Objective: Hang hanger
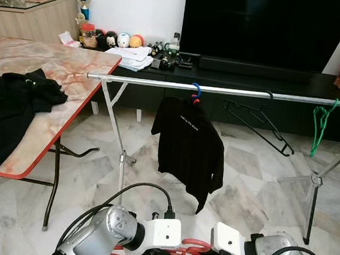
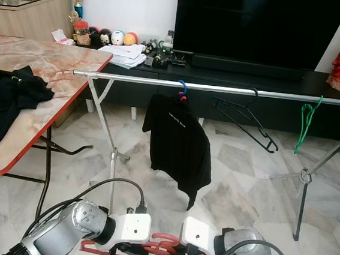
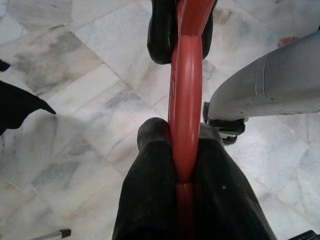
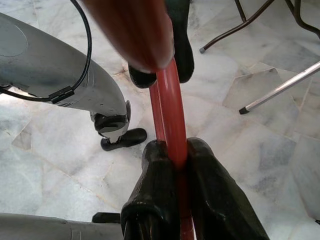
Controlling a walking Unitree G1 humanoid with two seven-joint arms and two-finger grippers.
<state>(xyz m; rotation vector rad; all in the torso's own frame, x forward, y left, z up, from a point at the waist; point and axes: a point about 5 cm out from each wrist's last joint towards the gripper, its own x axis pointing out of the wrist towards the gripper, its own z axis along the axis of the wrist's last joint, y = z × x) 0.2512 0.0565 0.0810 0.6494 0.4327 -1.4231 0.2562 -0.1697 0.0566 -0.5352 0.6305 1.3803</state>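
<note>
A red plastic hanger (image 1: 193,247) is held low in front of me, near the bottom edge of the head views. My left gripper (image 3: 183,172) is shut on its red bar, and my right gripper (image 4: 175,155) is shut on it too, close beside the left. Ahead stands a silver clothes rail (image 1: 233,92) running across the room. On it hang a black shirt (image 1: 189,147) on a blue hanger, an empty black hanger (image 1: 261,121) and an empty green hanger (image 1: 321,124).
A marble-top folding table (image 1: 44,115) with black clothes (image 1: 6,106) stands at my left. The rail's legs (image 1: 122,153) reach the marble floor. Behind it are a black TV cabinet (image 1: 253,81) and a large TV (image 1: 264,25).
</note>
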